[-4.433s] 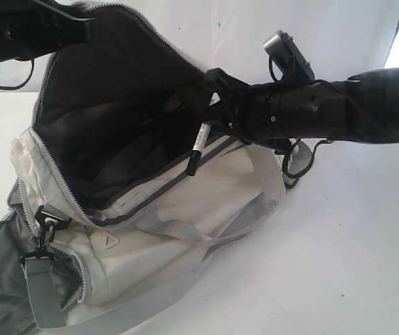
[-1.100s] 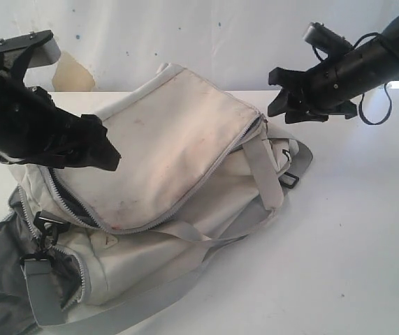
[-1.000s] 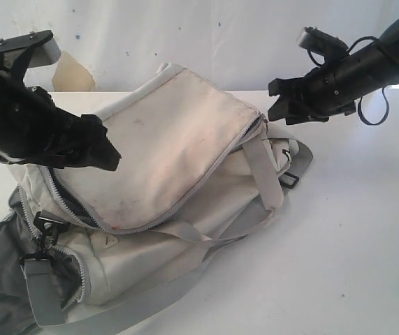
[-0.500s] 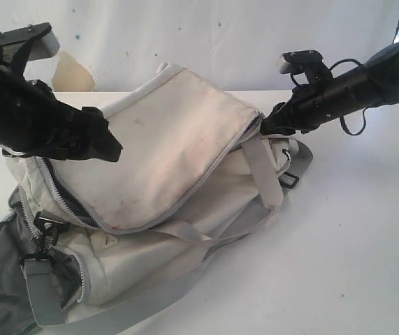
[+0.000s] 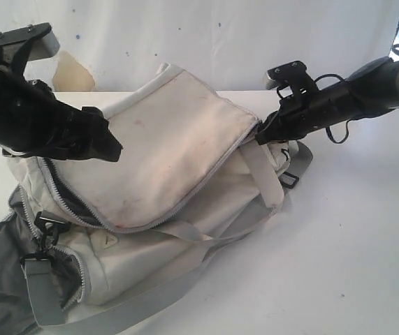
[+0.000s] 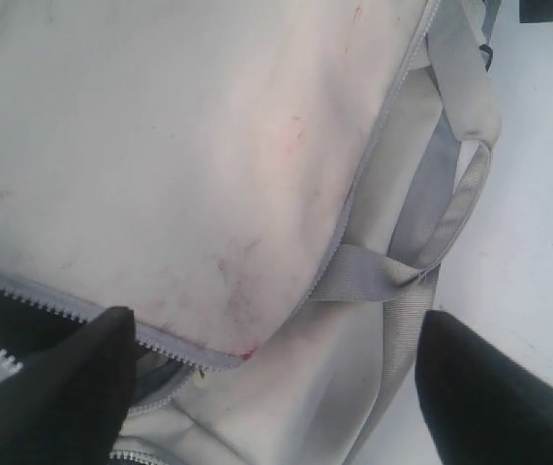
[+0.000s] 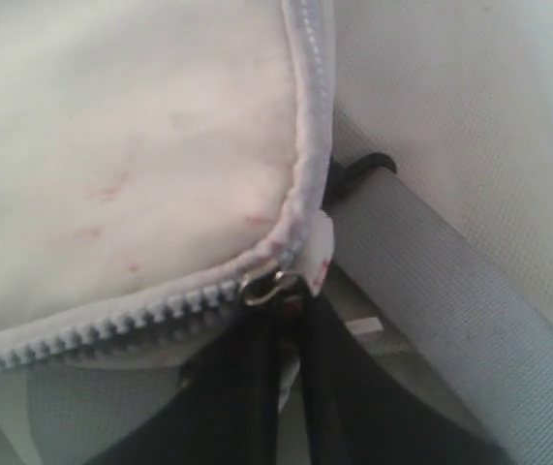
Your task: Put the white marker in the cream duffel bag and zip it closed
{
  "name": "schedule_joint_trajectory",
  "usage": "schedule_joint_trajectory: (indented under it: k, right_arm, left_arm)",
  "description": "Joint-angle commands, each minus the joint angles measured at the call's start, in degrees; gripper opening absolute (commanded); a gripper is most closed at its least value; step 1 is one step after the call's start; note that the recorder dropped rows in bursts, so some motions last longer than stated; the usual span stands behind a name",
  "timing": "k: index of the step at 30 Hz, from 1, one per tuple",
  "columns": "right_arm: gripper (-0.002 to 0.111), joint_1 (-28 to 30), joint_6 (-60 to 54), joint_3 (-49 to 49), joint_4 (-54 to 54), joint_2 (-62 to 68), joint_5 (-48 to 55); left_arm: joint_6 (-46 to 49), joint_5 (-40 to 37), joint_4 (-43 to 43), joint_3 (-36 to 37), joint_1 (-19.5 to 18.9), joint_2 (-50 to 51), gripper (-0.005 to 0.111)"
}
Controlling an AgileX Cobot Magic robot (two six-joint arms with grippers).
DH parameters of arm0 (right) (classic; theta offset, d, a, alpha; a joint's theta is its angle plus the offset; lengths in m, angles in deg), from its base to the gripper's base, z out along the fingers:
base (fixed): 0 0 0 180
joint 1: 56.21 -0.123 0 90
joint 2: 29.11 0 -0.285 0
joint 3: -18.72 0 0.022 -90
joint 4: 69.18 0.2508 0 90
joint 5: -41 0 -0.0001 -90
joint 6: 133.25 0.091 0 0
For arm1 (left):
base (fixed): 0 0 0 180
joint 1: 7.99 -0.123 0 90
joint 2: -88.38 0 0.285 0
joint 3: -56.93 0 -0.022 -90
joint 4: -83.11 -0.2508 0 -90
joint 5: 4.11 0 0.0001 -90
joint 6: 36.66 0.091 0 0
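Duffel zip pull (image 7: 264, 286) in R tool (image 7: 291, 325)

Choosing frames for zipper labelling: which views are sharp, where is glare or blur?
Exterior view: table washed out, cream duffel bag soft but readable. Right wrist view: zipper pull fairly sharp, right gripper a dark blur. Left wrist view: left gripper's fingers out of focus.

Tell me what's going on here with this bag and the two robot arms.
The right gripper pinches the zipper pull at the corner of the cream duffel bag's folded-down flap, apparently set to zip it. The zipper is not yet closed. The left gripper hovers open over the bag's other end, holding nothing. The white marker isn't visible.
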Motion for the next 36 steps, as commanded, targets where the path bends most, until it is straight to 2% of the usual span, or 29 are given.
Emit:
schedule_joint_trajectory:
  k: [1,8,11,12,15,17,18,23,29,32,36]
  right_arm:
    - [0.000,0.0,-0.3,-0.1,0.1,-0.6,-0.1]
    - [0.000,0.0,9.9,-0.1,-2.1,-5.0,1.9]
    - [0.000,0.0,27.9,-0.1,-16.2,-8.7,2.7]
    - [0.000,0.0,35.4,-0.1,-23.9,-10.0,4.1]
    - [0.000,0.0,42.5,-0.1,-32.4,-12.3,9.2]
    - [0.000,0.0,44.3,-0.1,-31.6,-14.6,14.4]
    - [0.000,0.0,44.7,-0.1,-30.8,-15.2,15.8]
    - [0.000,0.0,45.5,-0.1,-26.1,-16.9,23.6]
    - [0.000,0.0,61.8,-0.1,-24.4,-17.2,34.4]
    - [0.000,0.0,68.9,-0.1,-22.8,-17.2,35.1]
    - [0.000,0.0,70.0,-0.1,-14.0,-17.0,35.1]
  left_arm:
    - [0.3,0.7,0.5,-0.3,0.0,-0.1,0.093]
    - [0.3,1.3,-0.8,-0.3,0.0,-0.1,0.093]
    - [0.1,1.2,-1.1,-0.3,0.0,-0.1,0.093]
    - [0.1,1.3,-1.1,-0.3,0.0,-0.1,0.093]
    - [-0.5,1.9,-1.1,-0.3,0.0,0.0,0.089]
    - [-1.3,1.9,-1.1,-0.3,0.0,0.7,0.078]
    - [-1.3,1.9,-1.1,-0.3,0.0,1.1,0.077]
    - [-0.8,1.8,-0.7,-0.4,0.0,3.0,0.078]
    - [5.6,1.5,7.1,-0.4,0.0,4.6,0.078]
    - [7.0,3.0,9.1,-0.4,0.0,4.6,0.078]
    - [7.6,4.1,10.4,-0.4,0.0,4.6,0.078]
